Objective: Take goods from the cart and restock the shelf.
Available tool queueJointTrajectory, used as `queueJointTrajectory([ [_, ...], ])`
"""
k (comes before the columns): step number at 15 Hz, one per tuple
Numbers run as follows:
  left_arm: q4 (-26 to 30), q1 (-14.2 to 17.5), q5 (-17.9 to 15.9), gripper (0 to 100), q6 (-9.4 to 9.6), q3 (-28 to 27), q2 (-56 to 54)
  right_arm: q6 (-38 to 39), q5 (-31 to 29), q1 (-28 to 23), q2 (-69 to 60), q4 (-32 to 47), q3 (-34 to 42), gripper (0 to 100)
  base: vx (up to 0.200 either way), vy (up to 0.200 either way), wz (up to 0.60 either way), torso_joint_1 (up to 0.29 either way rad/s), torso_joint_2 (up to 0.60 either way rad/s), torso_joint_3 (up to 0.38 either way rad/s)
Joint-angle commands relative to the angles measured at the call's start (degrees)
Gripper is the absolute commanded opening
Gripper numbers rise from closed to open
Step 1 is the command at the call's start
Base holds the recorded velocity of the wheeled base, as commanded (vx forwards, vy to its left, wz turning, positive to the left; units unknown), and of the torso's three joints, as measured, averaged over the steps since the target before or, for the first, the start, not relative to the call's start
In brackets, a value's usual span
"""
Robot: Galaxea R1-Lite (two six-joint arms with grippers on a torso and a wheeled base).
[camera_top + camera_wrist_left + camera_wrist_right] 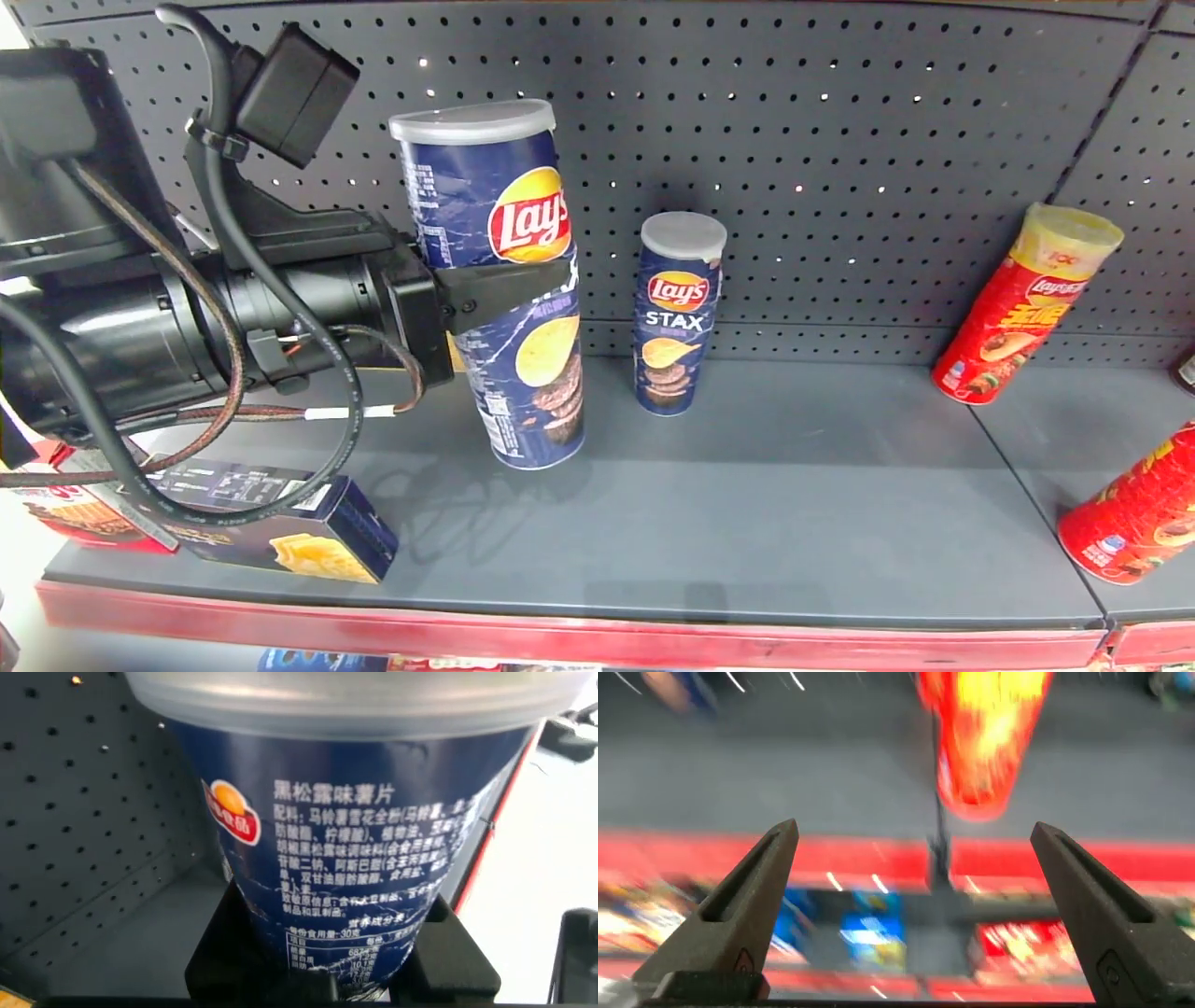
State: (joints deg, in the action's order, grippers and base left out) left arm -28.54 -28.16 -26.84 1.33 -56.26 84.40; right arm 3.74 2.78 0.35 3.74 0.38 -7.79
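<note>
A dark grey metal shelf [794, 523] with a perforated back panel [840, 140] and a red front lip fills the scene. The left gripper [509, 285] is clamped round the middle of a tall dark-blue crisp canister with a translucent plastic lid [523, 224], which is held tilted in the air with its base clear of the shelf surface.

A like dark-blue canister [677, 317] of the same size stands upright near it at two o'clock. A red canister [1022, 308] stands upright near the panel well off at three o'clock, another red canister [1134, 509] stands upright at four o'clock, and a dark-blue carton [280, 532] lies at seven o'clock.

The right gripper [913, 829] hangs spread and empty.

The risk lies in the lean: let go at this angle, the tall canister would likely topple, striking its neighbour or rolling towards the lip.
</note>
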Motion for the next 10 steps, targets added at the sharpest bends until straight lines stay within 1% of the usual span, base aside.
queueJointTrajectory([
  [1,-0.1,0.3,-0.1,0,-0.10,0.2,-0.2,4.8,6.7,3.1,14.6,0.5,-11.8,100,0.000,0.000,0.00,0.000,0.00,0.000],
  [2,-0.2,0.7,-0.1,0,-0.19,-0.3,-0.2,-5.9,12.2,6.7,15.9,0.9,-10.4,100,0.000,0.000,0.00,0.000,0.00,0.000],
  [3,-0.2,1.1,0.0,0,-0.19,-0.4,-0.2,-9.1,13.9,8.3,19.0,0.6,-11.2,100,0.000,0.000,0.00,0.000,0.00,0.000],
  [4,-0.5,2.2,-0.2,0,-0.10,-0.3,-0.2,-10.0,15.0,9.6,22.6,0.8,-13.5,100,0.000,0.000,0.00,0.000,0.00,0.000],
  [5,-0.6,2.5,-0.3,0,-0.01,0.1,-0.3,-10.2,17.0,12.3,26.4,0.8,-16.5,100,0.000,0.000,0.00,0.000,0.00,0.000],
  [6,-0.6,2.4,-0.3,0,-0.10,-0.1,-0.2,-10.2,17.5,14.3,29.2,0.7,-18.5,100,0.000,0.000,0.00,0.000,0.00,0.000],
  [7,-0.6,2.4,-0.1,0,-0.10,-0.7,-0.2,-10.4,17.4,18.9,34.8,0.7,-22.7,100,0.000,0.000,0.00,0.000,0.00,0.000],
  [8,-0.6,2.3,0.2,0,-0.19,-1.0,-0.2,-10.5,16.4,23.1,39.1,0.5,-24.9,100,0.000,0.000,0.00,0.000,0.00,0.000],
  [10,0.0,2.4,0.2,0,-0.27,-1.1,-0.3,-10.4,12.4,27.5,43.6,0.1,-27.2,100,0.000,0.000,0.00,0.000,0.00,0.000],
])
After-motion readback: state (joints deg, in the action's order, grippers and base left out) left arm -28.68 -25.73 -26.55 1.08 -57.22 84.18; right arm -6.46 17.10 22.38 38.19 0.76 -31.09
